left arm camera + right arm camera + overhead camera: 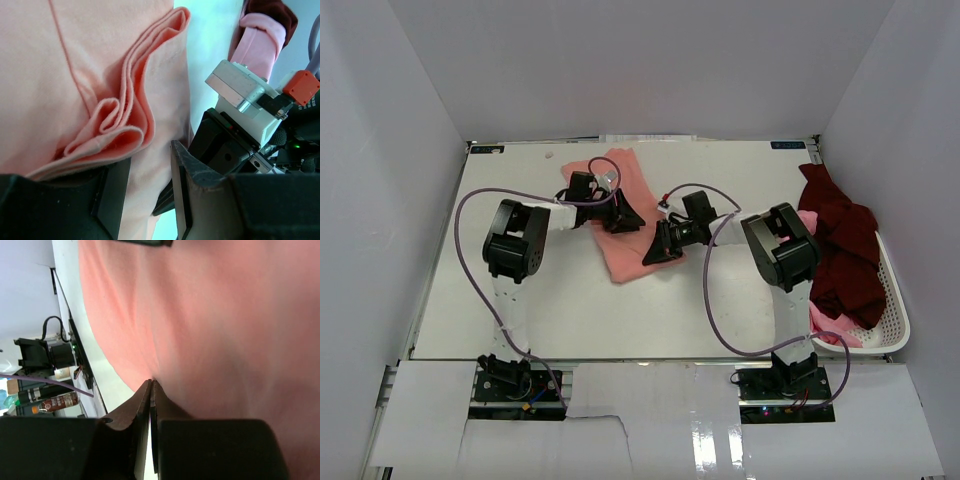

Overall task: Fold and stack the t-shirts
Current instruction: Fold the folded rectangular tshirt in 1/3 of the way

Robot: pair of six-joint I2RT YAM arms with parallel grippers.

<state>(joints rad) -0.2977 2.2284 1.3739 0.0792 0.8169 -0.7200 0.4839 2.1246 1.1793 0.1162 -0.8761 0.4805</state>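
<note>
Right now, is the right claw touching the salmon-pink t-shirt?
Touching. The right wrist view shows the right claw shut, its tips pinching the salmon-pink t-shirt, creases spreading from them.

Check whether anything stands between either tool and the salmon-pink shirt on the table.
Nothing visible does. The left tool, jaws apart, sits right over the folded layers of the salmon-pink shirt. The right tool, shut, is at the shirt's edge.

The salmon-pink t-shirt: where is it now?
In the top view, the salmon-pink t-shirt lies on the table, far middle, beneath the left gripper, the right gripper at its right edge.
</note>
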